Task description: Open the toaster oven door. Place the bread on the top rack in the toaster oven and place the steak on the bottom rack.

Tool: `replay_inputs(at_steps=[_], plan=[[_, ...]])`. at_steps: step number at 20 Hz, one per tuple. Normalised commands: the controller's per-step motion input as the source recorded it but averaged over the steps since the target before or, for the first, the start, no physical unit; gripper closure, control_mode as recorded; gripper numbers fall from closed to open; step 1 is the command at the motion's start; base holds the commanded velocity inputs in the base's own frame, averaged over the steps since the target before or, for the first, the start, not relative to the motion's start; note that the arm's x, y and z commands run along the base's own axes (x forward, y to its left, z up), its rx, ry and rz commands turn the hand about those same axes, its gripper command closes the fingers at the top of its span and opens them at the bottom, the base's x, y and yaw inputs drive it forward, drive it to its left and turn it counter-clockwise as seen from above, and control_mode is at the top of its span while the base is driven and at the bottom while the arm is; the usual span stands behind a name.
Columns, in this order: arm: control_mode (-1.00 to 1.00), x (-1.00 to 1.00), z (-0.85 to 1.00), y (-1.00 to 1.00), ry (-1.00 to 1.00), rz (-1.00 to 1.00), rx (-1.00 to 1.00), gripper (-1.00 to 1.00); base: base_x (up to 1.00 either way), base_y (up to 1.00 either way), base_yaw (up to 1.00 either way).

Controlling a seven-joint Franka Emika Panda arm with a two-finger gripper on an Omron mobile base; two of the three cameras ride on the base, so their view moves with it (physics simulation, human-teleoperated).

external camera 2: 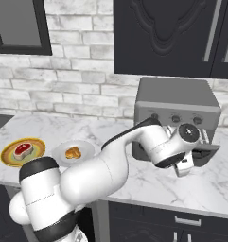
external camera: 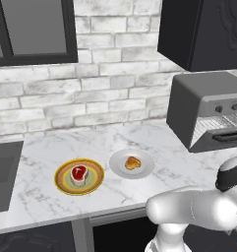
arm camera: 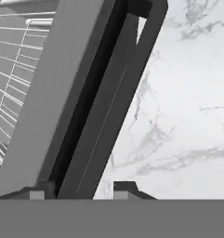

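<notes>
The toaster oven (external camera: 189, 106) stands at the right on the counter, and its door (external camera: 223, 140) hangs partly lowered. My gripper (external camera 2: 186, 165) is at the door's front edge. In the hand view my gripper (arm camera: 81, 191) is open, its fingertips on either side of the dark handle bar (arm camera: 104, 125) of the door (arm camera: 39, 107). Silver rack wires (arm camera: 11, 69) show behind the door; whether they belong to the top rack or the bottom rack I cannot tell. The red steak (external camera: 79, 173) lies on a yellow plate (external camera: 63, 183). To its right, the bread (external camera: 133, 162) sits on a white plate (external camera: 121, 167).
A dark sink (external camera: 2, 172) is set into the counter at the far left. Black wall cabinets (external camera: 203, 29) hang above the oven. Bare marble counter (external camera: 164, 142) lies between the plates and the oven. My white arm (external camera 2: 96, 170) stretches across the counter's front edge.
</notes>
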Motion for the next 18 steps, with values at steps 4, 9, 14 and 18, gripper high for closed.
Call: replay_inputs(at_steps=[4,9,14,18], plan=[[-1.00,-0.31,-0.59,0.21,0.35,0.00,-0.05,1.00,0.00,0.00,0.00],[-1.00,-0.31,-0.64,0.18,0.36,0.00,-0.04,1.00,0.00,0.00,0.00],[-1.00,-0.31,-0.39,0.12,0.35,0.00,0.03,1.00,0.00,0.00,0.00],[-1.00,-0.36,0.24,-0.01,0.15,0.02,0.19,1.00,0.00,0.00,0.00]])
